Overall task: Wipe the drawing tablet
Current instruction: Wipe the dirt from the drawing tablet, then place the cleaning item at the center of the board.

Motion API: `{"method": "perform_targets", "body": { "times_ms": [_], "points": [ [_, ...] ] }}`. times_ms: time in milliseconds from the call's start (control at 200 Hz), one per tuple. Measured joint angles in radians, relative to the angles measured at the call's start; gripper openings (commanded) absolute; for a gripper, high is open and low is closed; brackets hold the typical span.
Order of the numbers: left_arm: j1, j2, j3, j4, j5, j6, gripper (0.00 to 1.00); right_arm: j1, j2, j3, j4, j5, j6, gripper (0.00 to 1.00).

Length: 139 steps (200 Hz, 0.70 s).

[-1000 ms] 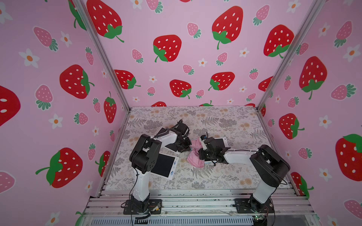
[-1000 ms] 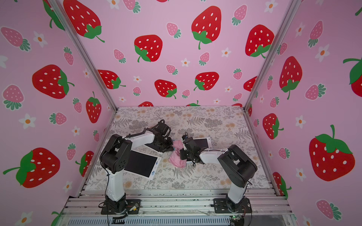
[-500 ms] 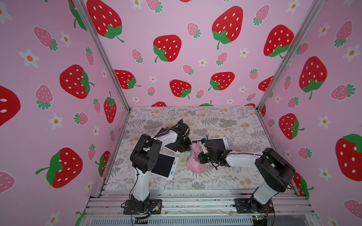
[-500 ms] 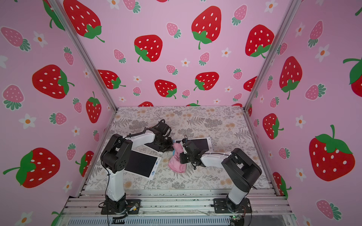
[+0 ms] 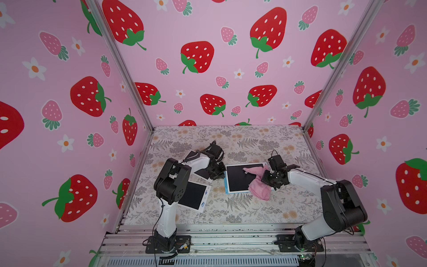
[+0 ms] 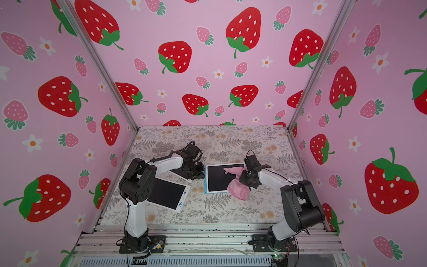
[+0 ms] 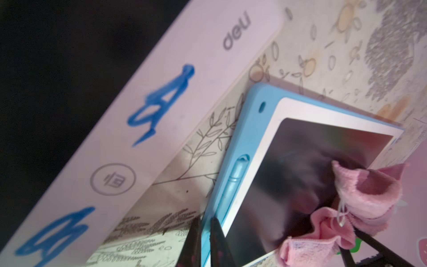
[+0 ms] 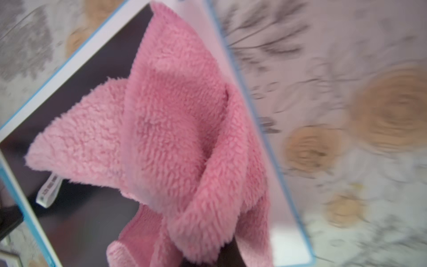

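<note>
Tablet (image 5: 242, 178), blue-edged, flat on table (image 5: 254, 208) mid-right: judged light, stiff, slick-screened, best pinned by its left rim, there nipped by left gripper (image 7: 204, 242); cloth (image 5: 257, 185), soft, draped over right edge, pinched in right gripper (image 5: 265, 179).

Robot test booth, strawberry-print walls (image 5: 208, 69), aluminium frame (image 5: 231, 240), floral tabletop (image 5: 254, 208)

The right gripper (image 5: 265, 179) now sits at the blue-framed drawing tablet's (image 5: 238, 178) right edge, having dragged the pink cloth (image 5: 257, 185) rightward, exposing more dark screen.
</note>
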Motion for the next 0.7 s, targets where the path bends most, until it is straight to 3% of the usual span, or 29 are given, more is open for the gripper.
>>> {"method": "perform_targets", "body": {
  "times_ms": [300,465,530,695],
  "points": [
    [0.000,0.004,0.011,-0.014,-0.001,0.014,0.13,-0.331,0.002,0.101,-0.191,0.071,0.026,0.00],
    [-0.003,0.011,0.027,-0.031,-0.007,0.023,0.14,-0.401,0.029,0.153,-0.226,0.101,0.004,0.00],
    [-0.004,0.015,0.036,-0.040,-0.010,0.025,0.15,-0.401,0.045,0.163,-0.230,0.109,-0.008,0.08],
    [-0.006,0.018,0.049,-0.053,-0.014,0.036,0.19,-0.401,0.071,0.176,-0.250,0.109,-0.032,0.38]
  ]
}}
